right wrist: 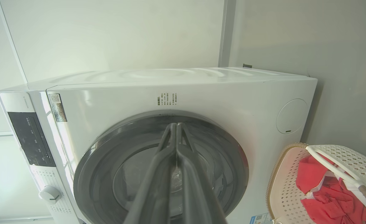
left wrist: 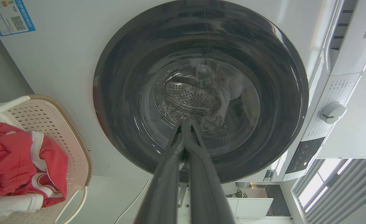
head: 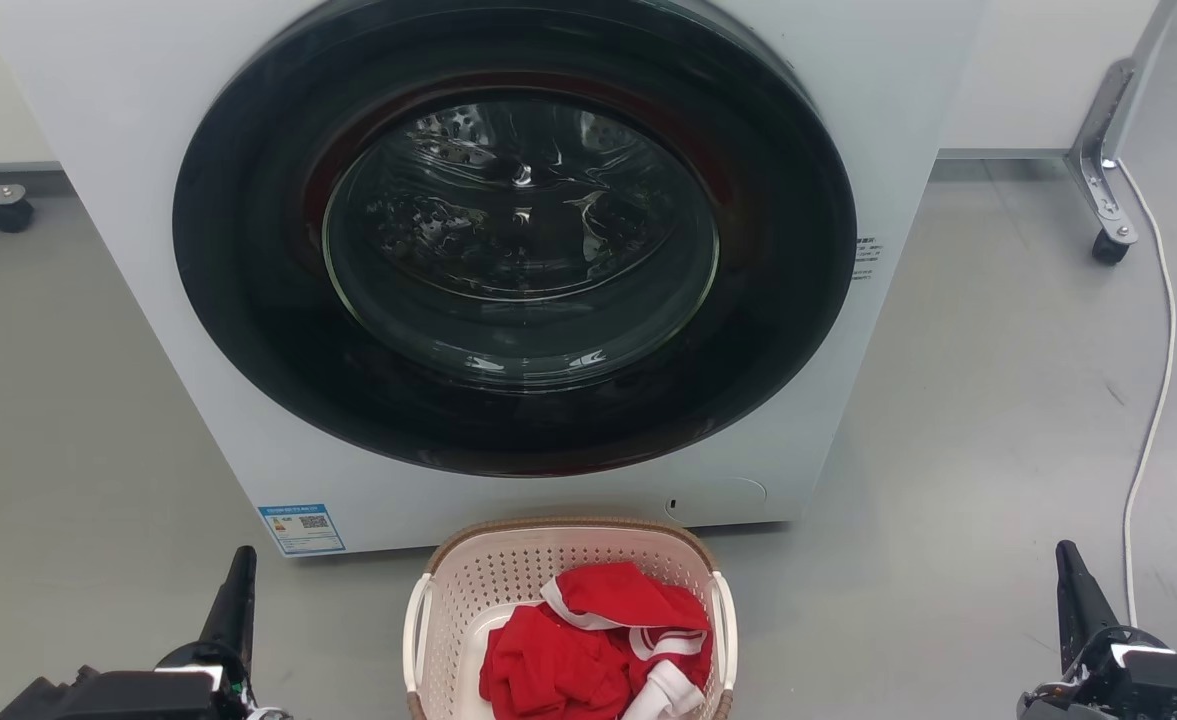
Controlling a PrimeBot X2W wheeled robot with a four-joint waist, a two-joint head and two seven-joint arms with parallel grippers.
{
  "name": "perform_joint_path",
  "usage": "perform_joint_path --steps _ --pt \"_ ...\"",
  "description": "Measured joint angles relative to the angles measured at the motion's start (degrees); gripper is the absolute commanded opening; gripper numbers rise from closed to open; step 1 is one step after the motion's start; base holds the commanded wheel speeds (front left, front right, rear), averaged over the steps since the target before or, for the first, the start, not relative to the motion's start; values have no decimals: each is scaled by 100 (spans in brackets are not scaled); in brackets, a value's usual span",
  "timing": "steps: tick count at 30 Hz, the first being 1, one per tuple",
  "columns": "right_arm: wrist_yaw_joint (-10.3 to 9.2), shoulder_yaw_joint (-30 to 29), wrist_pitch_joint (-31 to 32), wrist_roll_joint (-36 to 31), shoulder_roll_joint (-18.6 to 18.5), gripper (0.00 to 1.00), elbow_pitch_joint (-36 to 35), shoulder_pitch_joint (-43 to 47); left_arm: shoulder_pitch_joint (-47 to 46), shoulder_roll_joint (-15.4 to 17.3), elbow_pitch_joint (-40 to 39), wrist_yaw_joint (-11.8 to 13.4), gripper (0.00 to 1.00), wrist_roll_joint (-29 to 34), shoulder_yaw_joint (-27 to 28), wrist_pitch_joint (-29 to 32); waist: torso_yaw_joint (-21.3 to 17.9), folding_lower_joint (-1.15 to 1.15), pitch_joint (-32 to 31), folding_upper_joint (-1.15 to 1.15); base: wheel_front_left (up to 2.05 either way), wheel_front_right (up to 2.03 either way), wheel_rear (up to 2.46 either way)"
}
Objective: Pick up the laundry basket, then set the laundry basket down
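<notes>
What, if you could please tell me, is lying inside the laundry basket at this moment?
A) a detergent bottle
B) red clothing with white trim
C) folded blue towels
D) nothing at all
B: the laundry basket, standing on the floor before the washing machine, holds crumpled red clothing with white trim.

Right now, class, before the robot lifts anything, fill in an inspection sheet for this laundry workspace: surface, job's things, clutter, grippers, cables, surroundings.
Surface: grey floor, smooth.
Job's things: laundry basket on the floor before the washing machine, red and white clothes inside; untouched.
Clutter: nothing seen.
Grippers: left gripper and right gripper shut, empty, either side of the basket.
Cables: white cable lying on the floor, right side.
Surroundings: washing machine door closed; wheeled frame leg at right.
</notes>
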Motion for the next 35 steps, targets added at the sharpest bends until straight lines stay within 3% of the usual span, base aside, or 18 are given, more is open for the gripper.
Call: perform_joint_path --steps 35 --pt "15 0 0 1 0 0 1 -1 0 0 2 0 0 0 -1 0 0 0 0 0 0 0 0"
